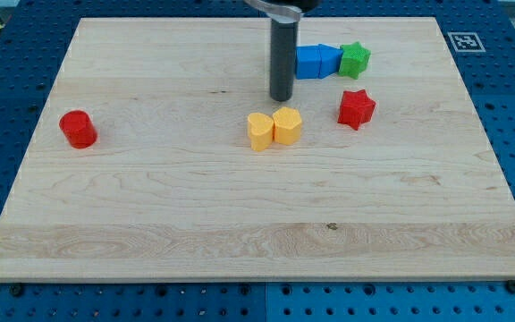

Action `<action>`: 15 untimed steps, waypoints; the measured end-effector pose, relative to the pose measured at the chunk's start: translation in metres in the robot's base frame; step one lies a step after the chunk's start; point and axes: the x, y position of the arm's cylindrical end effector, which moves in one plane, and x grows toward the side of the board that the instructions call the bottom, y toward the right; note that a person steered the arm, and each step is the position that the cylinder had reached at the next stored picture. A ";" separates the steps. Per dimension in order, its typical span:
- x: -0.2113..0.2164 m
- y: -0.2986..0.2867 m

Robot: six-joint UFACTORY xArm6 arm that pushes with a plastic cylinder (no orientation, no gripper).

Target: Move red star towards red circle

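Rod only on this rig, so no jaws to read as apart or together: my tip (281, 98) rests on the board (150, 206), touching no block, with the yellow pair just below it and the red star (357, 108) off to the view's right. From the single camera view, I judge the push not yet begun; the star sits well apart from the red circle (78, 129) at the view's far left. Count: one red star, one red circle, two yellow blocks (274, 129) touching, two blue blocks (317, 62), one green star (355, 59).
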 end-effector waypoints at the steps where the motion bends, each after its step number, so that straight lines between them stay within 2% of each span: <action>1: 0.000 0.029; 6: 0.004 0.157; 7: 0.036 0.154; 9: 0.075 0.112; 10: 0.067 0.095; 11: 0.035 0.090; 12: 0.021 0.090; 14: 0.052 0.118; 15: 0.035 0.136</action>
